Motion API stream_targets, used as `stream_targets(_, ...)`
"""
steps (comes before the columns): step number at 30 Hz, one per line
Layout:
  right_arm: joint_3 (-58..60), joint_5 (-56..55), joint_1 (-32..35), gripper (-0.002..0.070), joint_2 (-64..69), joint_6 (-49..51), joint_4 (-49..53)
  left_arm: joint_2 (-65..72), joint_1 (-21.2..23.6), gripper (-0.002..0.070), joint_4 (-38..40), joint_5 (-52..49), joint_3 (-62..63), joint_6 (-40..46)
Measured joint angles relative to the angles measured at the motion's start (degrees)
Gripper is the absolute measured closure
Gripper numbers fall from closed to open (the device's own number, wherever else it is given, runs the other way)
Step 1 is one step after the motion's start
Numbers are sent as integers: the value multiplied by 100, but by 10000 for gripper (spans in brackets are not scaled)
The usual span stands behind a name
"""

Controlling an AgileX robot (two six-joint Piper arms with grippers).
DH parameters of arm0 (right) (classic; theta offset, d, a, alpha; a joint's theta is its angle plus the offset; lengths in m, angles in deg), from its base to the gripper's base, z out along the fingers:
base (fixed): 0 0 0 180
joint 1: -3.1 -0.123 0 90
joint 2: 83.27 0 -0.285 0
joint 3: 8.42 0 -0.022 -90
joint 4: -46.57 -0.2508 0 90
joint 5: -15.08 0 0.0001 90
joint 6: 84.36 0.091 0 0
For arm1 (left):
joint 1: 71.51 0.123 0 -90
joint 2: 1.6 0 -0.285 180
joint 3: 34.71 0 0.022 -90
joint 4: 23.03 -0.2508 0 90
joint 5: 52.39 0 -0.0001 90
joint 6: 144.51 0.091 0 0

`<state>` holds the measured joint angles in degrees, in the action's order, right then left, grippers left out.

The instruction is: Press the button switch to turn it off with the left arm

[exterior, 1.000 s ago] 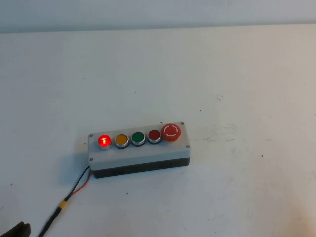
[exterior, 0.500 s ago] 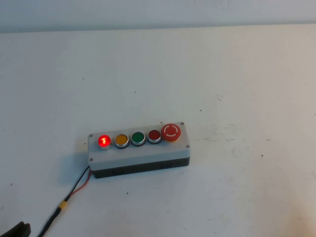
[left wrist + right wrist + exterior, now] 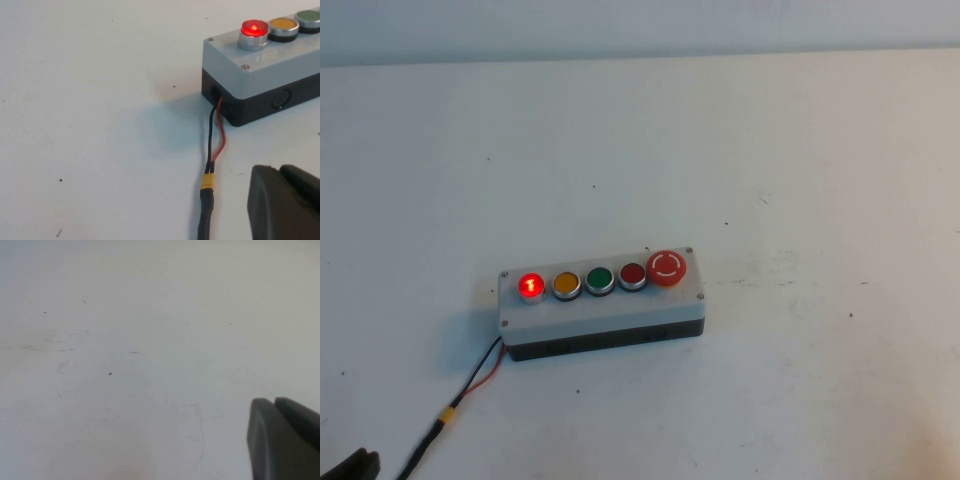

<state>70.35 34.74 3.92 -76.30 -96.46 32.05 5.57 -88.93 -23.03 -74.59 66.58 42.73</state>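
Note:
The button switch [image 3: 531, 285] glows bright red with a silver ring at the left end of a row of five on the grey box [image 3: 610, 312]. It also shows in the left wrist view [image 3: 254, 28], on the box's near corner [image 3: 235, 60]. My left gripper [image 3: 280, 170] is shut and empty, low over the table beside the box's cable and short of the box. Only its dark tip [image 3: 352, 466] shows at the bottom left corner of the high view. My right gripper [image 3: 274, 401] is shut and empty over bare table, out of the high view.
Next to the glowing button are a yellow [image 3: 566, 284], a green [image 3: 599, 279], a darker flat red [image 3: 633, 274] and a large red mushroom button [image 3: 668, 267]. A black and red cable [image 3: 470, 385] with a yellow sleeve [image 3: 207, 181] runs from the box's left end toward the near edge.

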Motion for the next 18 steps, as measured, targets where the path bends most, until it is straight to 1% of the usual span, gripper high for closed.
stream_targets(4, 0, 0, 0, 692, 0, 0, 0, 0, 0, 677, -40, 21, 0, 0)
stream_targets(6, 0, 0, 0, 692, 0, 0, 0, 0, 0, 677, 109, 82, 0, -51)
stream_targets(10, 0, 0, 0, 692, 0, 0, 0, 0, 0, 677, 896, 549, 0, -443)
stream_targets(15, 0, 0, 0, 692, 0, 0, 0, 0, 0, 677, 2150, 1314, 0, -982)
stream_targets(18, 0, 0, 0, 692, 0, 0, 0, 0, 0, 677, 2368, 1577, 0, -992)
